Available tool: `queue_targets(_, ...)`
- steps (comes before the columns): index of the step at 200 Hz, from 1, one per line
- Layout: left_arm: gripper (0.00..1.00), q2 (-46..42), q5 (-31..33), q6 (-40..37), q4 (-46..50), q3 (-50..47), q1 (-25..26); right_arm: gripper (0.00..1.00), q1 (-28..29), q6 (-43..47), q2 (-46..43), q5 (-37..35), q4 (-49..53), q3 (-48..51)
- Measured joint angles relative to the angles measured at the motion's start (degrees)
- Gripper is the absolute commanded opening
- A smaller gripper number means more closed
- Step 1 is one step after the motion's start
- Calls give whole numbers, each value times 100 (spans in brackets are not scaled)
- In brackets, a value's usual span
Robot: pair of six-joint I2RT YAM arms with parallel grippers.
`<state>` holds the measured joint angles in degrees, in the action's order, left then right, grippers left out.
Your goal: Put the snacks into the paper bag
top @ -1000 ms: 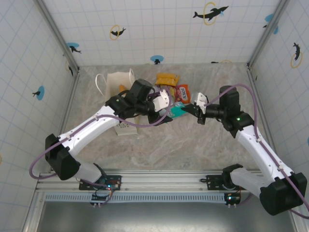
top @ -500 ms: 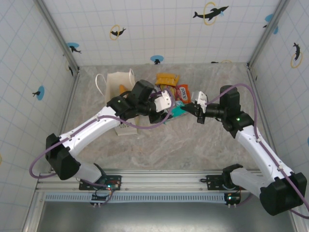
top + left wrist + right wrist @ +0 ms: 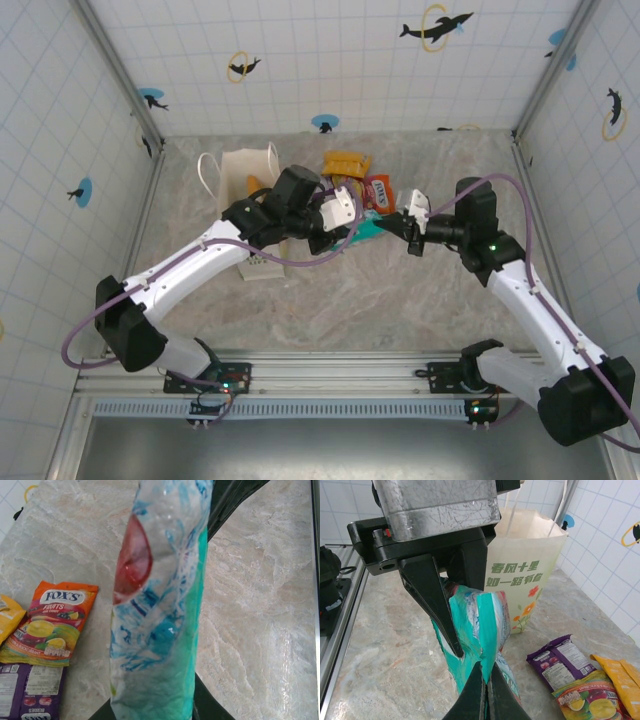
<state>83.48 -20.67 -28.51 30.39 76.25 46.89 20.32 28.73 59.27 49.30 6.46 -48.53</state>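
White paper bag point(image 3: 240, 165) stands upright at the far left of the table point(image 3: 380, 310), and from above my left arm masks part of its mouth. Just right of it, my left gripper point(image 3: 350, 224) clamps the teal packet point(image 3: 160, 620) by its flat sides, holding it upright. My right gripper point(image 3: 484, 682) pinches the same packet's edge, fingers tight together. Toward the far wall lie the purple packet point(image 3: 559, 662), the orange Fox's packet point(image 3: 55, 622) and the yellow packet point(image 3: 620, 677). Near and right, bare marble runs to the walls. I can't read the teal packet's crumpled print, and the left wrist view cuts off its ends.
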Motion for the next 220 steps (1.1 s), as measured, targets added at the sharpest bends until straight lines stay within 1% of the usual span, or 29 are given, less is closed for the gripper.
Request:
queue_targets(55, 7, -31, 4, 13, -129, -162, 0, 0, 33, -142, -83, -94, -205, 205)
queue_targets(78, 4, -68, 50, 57, -197, -186, 11, 17, 35, -271, -160, -149, -354, 278)
queue_targets(102, 2, -129, 146, 214, -245, -258, 11, 31, 35, -459, -326, -348, -741, 424)
queue_targets(122, 1, -160, 302, 424, -334, -264, 11, 39, 33, -778, -568, -824, -1137, 697)
queue_targets(140, 1, -240, 529, 649, -479, -267, 9, 47, 33, -1121, -804, -1419, -1427, 920)
queue_targets(160, 1, -369, 824, 944, -693, -264, -13, 49, 31, -1410, -1038, -1932, -1711, 1117)
queue_targets(183, 1, -527, 1143, 1375, -997, -256, -133, 50, 31, -1648, -1182, -2264, -1921, 1237)
queue_targets(196, 1, -634, 1261, 1681, -1178, -236, -295, 50, 31, -1755, -1220, -2365, -2035, 1320)
queue_targets(220, 1, -955, 1497, 2179, -1572, -225, -758, 50, 31, -1932, -1200, -2441, -2151, 1458)
